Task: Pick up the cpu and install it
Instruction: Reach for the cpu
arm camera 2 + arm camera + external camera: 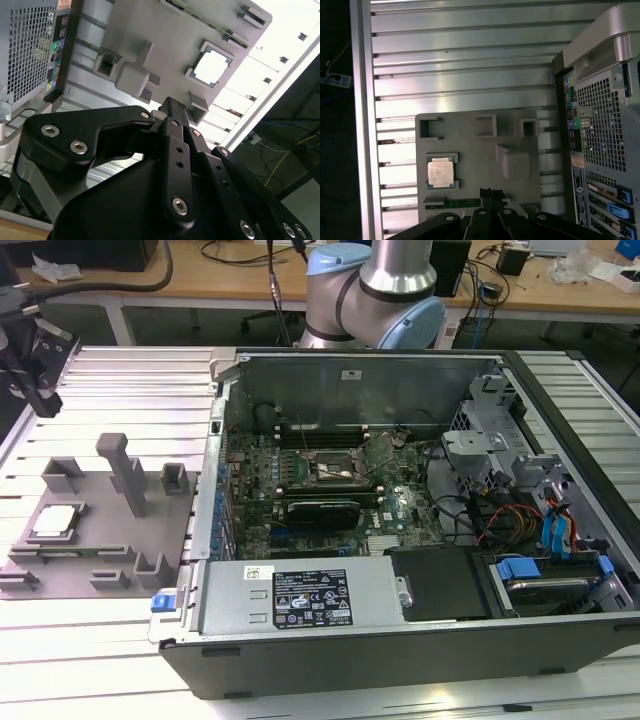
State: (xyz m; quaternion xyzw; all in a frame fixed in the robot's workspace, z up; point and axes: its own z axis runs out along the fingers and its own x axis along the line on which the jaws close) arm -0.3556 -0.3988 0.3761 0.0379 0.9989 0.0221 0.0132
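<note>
The cpu (55,521) is a small silver-topped square lying flat in a recess of the grey holder plate (100,530), at the exterior view's left. Both wrist views show the cpu (212,67) (440,172) in its recess with nothing touching it. My black gripper (45,400) hangs high above the plate, well clear of the cpu. Its fingers (172,107) are pressed together, shut on nothing. The fingertips (491,192) point straight down. The green motherboard's socket (335,472) lies open inside the computer case (300,640).
Grey posts and blocks (125,470) stand up from the holder plate near the cpu. The case's perforated rear wall (607,130) borders the plate on one side. A black expansion card (320,510) sits below the socket. Cables and drive bays (540,530) fill the case's right part.
</note>
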